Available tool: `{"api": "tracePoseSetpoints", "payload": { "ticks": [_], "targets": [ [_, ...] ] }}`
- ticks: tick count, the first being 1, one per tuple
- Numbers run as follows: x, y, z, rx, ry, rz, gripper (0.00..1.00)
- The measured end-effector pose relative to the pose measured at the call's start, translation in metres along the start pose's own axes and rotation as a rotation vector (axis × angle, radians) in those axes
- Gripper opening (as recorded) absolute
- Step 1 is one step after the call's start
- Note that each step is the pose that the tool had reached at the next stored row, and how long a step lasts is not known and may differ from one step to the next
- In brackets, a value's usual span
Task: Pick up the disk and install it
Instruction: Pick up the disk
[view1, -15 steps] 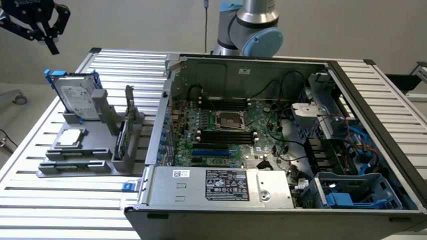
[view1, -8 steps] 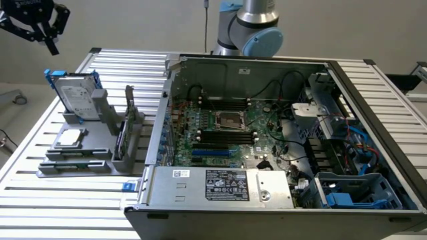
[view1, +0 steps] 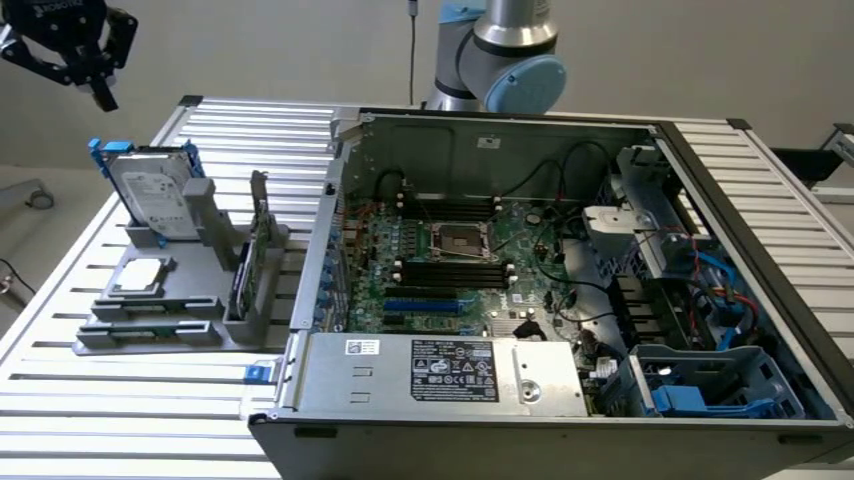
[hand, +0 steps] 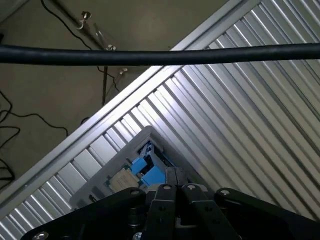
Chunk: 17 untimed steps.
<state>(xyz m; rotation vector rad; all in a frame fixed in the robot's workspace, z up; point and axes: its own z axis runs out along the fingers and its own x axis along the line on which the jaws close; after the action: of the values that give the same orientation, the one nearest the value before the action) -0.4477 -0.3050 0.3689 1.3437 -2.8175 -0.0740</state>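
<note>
1. Exterior view showed the gripper hanging in the air, well apart from the open computer case, off to the exterior view's left of it.
2. Its fingers were pressed together with nothing pinched between them. The wrist view showed the same shut tips.
3. The disk stood nearly upright in its blue frame in a grey stand, which sat near the case on the exterior view's left. The disk was below the gripper and was not touched by it.
4. From the wrist view, the disk appeared just past the fingertips, down on the slatted table.
5. A small square chip lay flat on the stand.
6. A thin card stood on edge in the stand, nearer the case than the disk.
7. The case lay on the table with its circuit board facing up.
</note>
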Motion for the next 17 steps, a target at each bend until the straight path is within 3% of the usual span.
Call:
{"api": "tracePoseSetpoints", "payload": {
  "ticks": [17],
  "targets": [
    [0.0000, -0.0002, 0.0036, -0.0008, 0.0163, -0.309, 0.11]
  ]
}}
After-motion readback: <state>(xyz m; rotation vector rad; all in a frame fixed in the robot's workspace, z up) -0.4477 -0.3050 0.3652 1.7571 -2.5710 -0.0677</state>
